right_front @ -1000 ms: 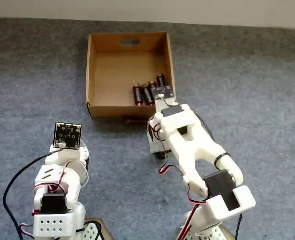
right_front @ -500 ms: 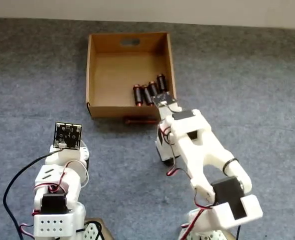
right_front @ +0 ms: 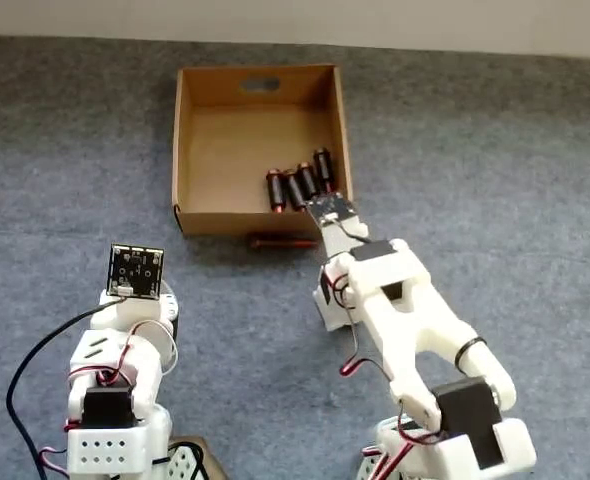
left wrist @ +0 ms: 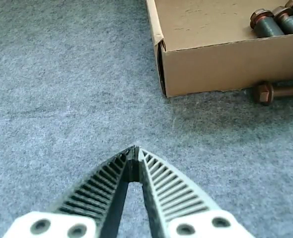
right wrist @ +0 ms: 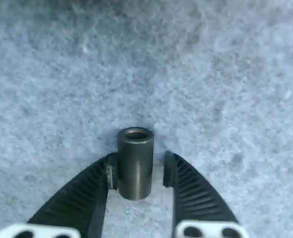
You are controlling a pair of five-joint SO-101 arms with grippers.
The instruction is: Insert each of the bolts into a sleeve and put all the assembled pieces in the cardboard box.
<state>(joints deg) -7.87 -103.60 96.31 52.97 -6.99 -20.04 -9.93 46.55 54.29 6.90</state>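
A dark metal sleeve (right wrist: 135, 166) stands upright on the grey carpet between the fingers of my right gripper (right wrist: 137, 156). One finger touches it and a narrow gap shows at the other, so the gripper is open around it. In the high view this gripper (right_front: 327, 303) points down just in front of the cardboard box (right_front: 180, 150). Several assembled pieces (right_front: 298, 186) lie in the box's near right corner. A loose bolt (right_front: 280, 241) lies on the carpet against the box's front wall, and the left wrist view shows this bolt (left wrist: 280, 91). My left gripper (left wrist: 134, 149) is shut and empty, well short of the box (left wrist: 211, 64).
The left arm (right_front: 125, 340) stands folded at the near left. Grey carpet (right_front: 495, 180) lies on all sides of the box. The box's front wall stands between the loose bolt and the pieces inside.
The right arm has drawn back from the box's front right corner, toward the near right. The left arm has not moved.
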